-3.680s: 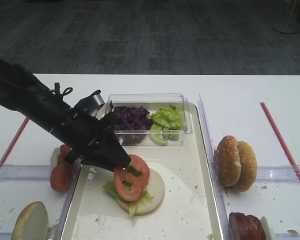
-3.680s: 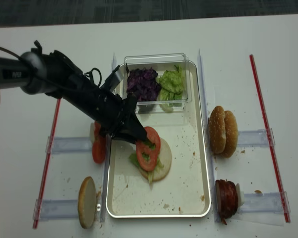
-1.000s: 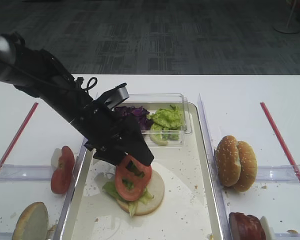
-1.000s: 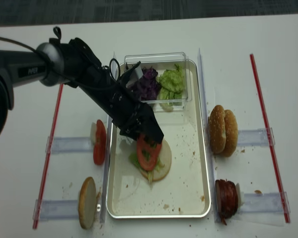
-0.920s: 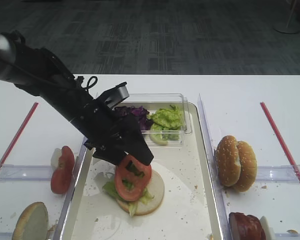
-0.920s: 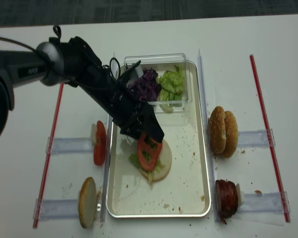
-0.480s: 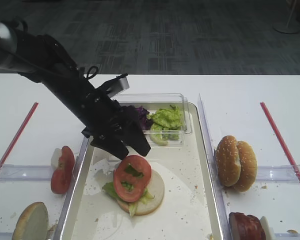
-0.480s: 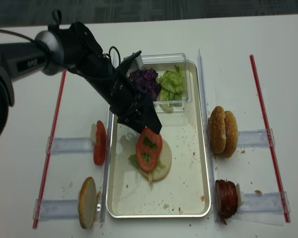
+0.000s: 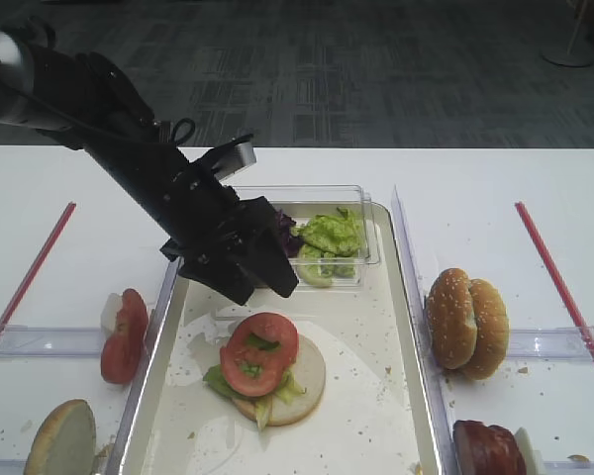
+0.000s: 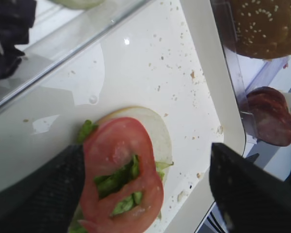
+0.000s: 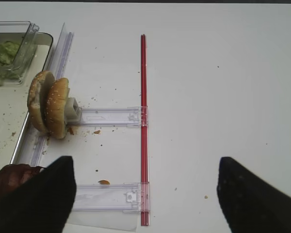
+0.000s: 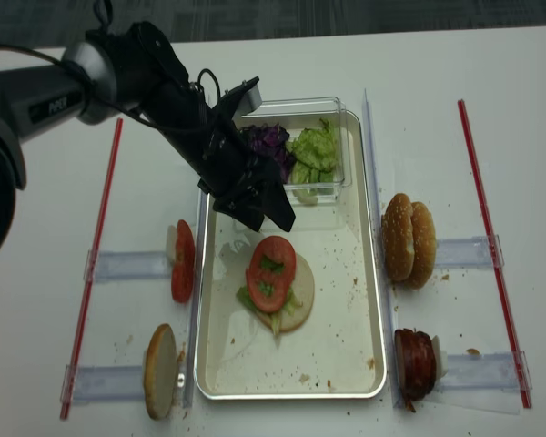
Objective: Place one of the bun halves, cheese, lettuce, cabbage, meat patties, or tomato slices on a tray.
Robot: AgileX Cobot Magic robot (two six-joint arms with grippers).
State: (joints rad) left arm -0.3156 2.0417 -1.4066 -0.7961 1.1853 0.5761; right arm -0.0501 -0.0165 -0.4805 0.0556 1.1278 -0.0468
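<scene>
On the cream tray (image 9: 396, 396) (image 12: 337, 337) lies a bun half (image 9: 310, 381) with lettuce and two tomato slices (image 9: 260, 354) (image 12: 271, 270) (image 10: 119, 170) on top. My left gripper (image 9: 262, 282) (image 12: 271, 218) (image 10: 146, 160) hangs open just above and behind this stack, holding nothing. More lettuce (image 12: 314, 148) and purple cabbage (image 12: 266, 146) fill a clear box. Bun halves (image 9: 465, 322) (image 11: 51, 109) and meat patties (image 12: 416, 364) (image 10: 269, 114) stand right of the tray. My right gripper (image 11: 145, 165) is open over bare table. Cheese is out of view.
Left of the tray stand spare tomato slices (image 9: 124, 334) and another bun half (image 12: 160, 370) in clear plastic holders. Red strips (image 12: 478, 209) (image 12: 96, 255) run down both sides of the table. The clear box (image 9: 366, 223) sits at the tray's far end.
The left gripper has risen and pulled back toward the clear box, away from the tomato slices. The slices, tilted against its fingers before, now lie flatter on the lettuce.
</scene>
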